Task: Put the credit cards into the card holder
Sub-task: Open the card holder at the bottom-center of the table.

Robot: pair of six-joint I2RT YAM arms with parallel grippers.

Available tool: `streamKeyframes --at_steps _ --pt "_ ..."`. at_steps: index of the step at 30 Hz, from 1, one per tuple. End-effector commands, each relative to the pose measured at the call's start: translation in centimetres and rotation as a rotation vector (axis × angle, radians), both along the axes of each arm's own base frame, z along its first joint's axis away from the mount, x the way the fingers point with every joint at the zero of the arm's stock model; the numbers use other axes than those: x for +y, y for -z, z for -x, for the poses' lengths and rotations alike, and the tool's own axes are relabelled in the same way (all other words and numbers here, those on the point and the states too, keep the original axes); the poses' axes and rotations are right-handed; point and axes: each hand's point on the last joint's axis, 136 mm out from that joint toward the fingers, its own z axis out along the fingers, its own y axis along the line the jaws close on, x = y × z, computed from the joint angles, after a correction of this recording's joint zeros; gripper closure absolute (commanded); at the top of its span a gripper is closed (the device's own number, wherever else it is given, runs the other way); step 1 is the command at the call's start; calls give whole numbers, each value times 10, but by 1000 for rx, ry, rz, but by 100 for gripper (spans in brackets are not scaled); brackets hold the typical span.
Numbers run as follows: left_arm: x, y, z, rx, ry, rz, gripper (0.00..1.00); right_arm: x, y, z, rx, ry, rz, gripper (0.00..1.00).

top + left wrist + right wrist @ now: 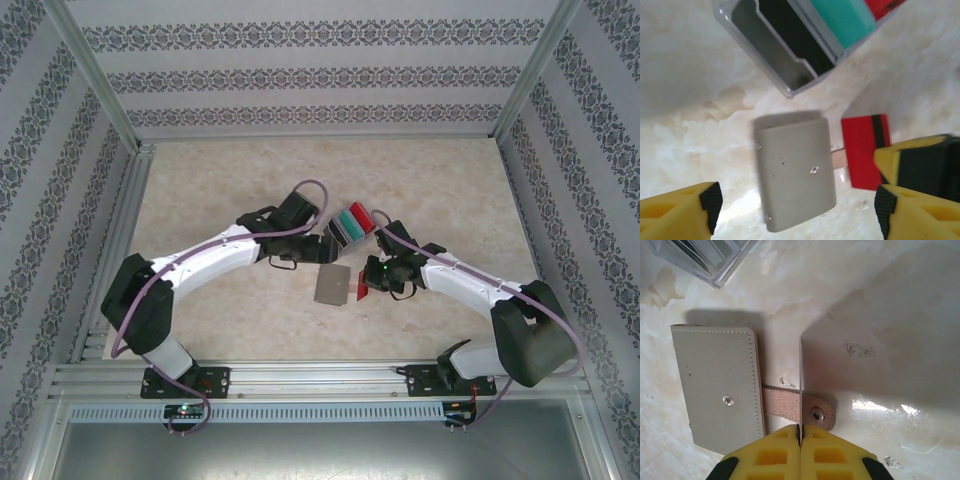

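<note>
The right pincer (800,434), pressed together, pinched a red credit card (862,150) on edge above the tabletop (880,300). The closed grey card holder (717,395) lay just to its left, its strap (782,405) under the card. The left pincer (797,205), spread wide, hung above the holder. Beyond it sat a clear box (765,47) holding a teal card (842,17).

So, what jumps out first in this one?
The right gripper pinching a red card on edge, just beside the folded grey card holder at table centre. Behind them, a clear tray holds teal and red cards, and the left gripper hovers open over the holder.
</note>
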Motion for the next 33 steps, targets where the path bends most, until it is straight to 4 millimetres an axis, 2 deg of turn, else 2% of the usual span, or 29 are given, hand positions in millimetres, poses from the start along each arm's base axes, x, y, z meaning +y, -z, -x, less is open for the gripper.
streamKeyframes --at_steps 1,4,8,13,22,26,31,33 --pt "9 21 24 36 70 -200 15 -5 11 2 17 8 3 100" --pt "10 28 27 40 28 -319 12 -7 12 6 12 22 -15 100" --pt "-8 30 30 13 19 -336 9 -10 10 7 2 32 -49 100" --pt "-18 50 36 26 50 -452 0 -18 13 9 8 59 -79 100" --pt "-28 80 33 57 42 -473 1 -24 19 11 11 87 -88 100" --pt "-36 82 30 58 56 -475 1 -25 21 12 16 81 -86 100" --pt "-28 92 26 66 69 -568 1 -25 20 10 14 81 -80 100" --pt "-33 96 30 80 88 -545 1 -25 20 9 17 84 -79 100"
